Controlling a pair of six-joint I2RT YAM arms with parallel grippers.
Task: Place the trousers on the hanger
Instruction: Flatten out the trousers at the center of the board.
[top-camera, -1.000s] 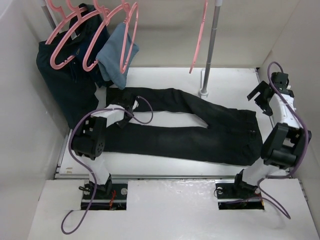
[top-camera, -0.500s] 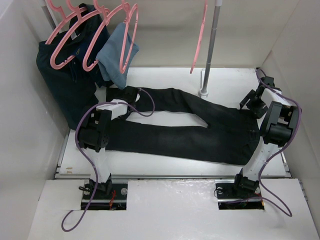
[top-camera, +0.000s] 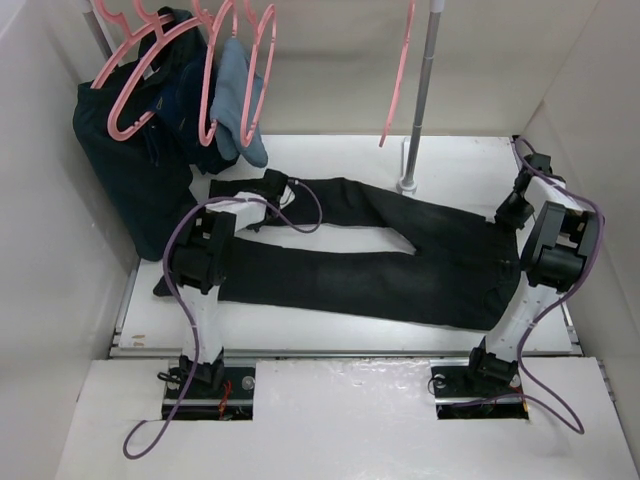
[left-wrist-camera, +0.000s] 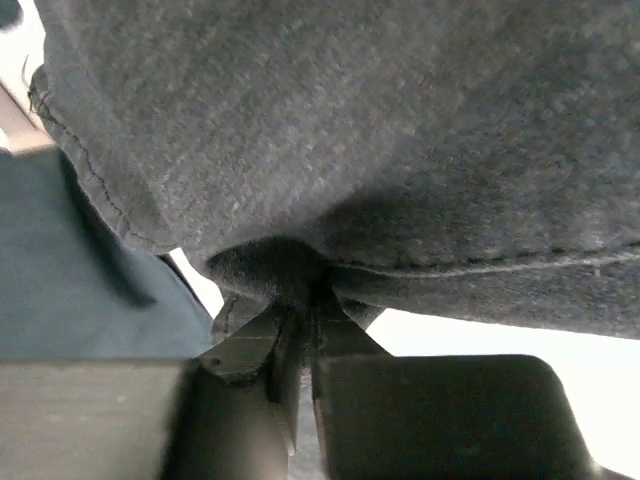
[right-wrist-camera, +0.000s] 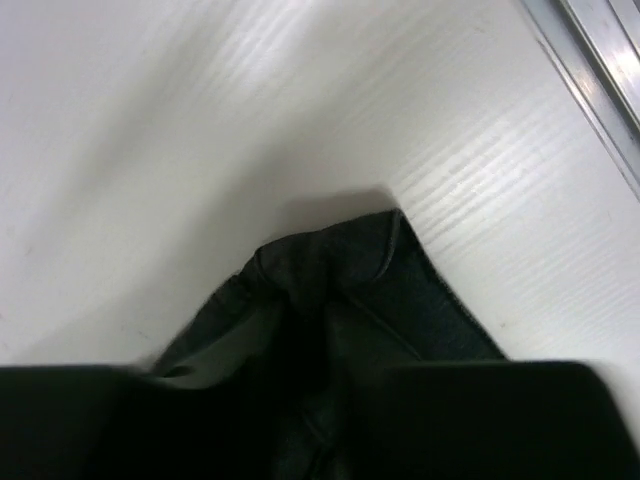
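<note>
**Inspector:** Left arm?
**Operator:** Stretched forward; my left gripper (left-wrist-camera: 300, 312) is clenched on the trousers' (top-camera: 400, 270) leg hem.
**Inspector:** Right?
**Operator:** Bent low; my right gripper (top-camera: 515, 208) straddles their waist corner on the worktop (top-camera: 330, 326). I cannot tell its grip.

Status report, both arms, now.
Left gripper shut on trousers leg hem. Right gripper at waist corner, grip unconfirmed. Hanger hangs untouched. Pole beside upper leg.
</note>
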